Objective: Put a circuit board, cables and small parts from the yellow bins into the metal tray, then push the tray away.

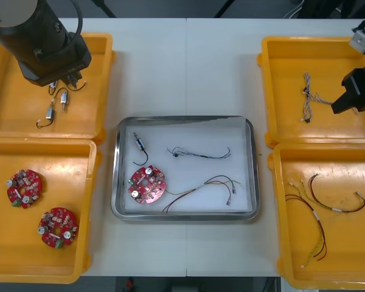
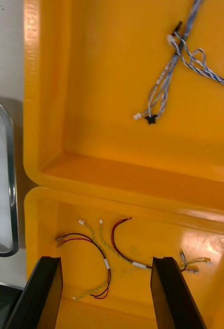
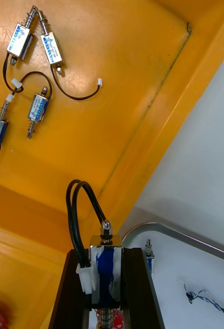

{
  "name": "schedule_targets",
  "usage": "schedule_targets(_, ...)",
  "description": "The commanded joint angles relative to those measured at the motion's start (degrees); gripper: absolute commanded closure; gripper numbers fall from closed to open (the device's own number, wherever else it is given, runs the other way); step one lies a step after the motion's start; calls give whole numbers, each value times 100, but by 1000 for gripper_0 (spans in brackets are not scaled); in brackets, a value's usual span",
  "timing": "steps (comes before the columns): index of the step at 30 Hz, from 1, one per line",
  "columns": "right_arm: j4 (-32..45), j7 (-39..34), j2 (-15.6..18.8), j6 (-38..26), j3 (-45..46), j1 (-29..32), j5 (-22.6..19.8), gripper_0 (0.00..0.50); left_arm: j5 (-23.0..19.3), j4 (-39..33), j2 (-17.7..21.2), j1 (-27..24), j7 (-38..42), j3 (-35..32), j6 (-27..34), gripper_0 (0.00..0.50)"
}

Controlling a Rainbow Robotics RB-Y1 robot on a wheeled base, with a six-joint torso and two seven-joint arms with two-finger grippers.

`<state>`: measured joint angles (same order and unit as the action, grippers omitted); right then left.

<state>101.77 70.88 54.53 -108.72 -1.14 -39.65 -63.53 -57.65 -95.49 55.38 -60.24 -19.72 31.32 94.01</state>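
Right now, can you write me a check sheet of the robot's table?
Surface: light table, carrying four bins and a tray.
Job's things: shiny metal tray, white inside, holds one round red circuit board and one small metal part; two spare boards in the near left yellow bin, spare parts in the far left yellow bin.
Clutter: nothing seen.
Grippers: left gripper shut on a blue-wrapped metal part over the left bins; right gripper open over the right yellow bins.
Cables: twisted blue and white cable and red and yellow cable in tray; more in right bins.
Surroundings: dark floor, black stand legs and some cables beyond the table's far edge.
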Motion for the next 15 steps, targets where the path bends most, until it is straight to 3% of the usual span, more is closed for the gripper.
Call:
schedule_targets(1,168,-522,312,-128,545,370,43,0,-9,-145,263,-14,-199,-179,56,500)
schedule_targets(9,414,-777,348,-128,1292,1029,236,0,263,-180,-71,30,-24,-170,214,500)
schedule_targets(15,950,-777,339,-128,1635,1679,544,0,562,-523,-291,241,600,-170,205,500)
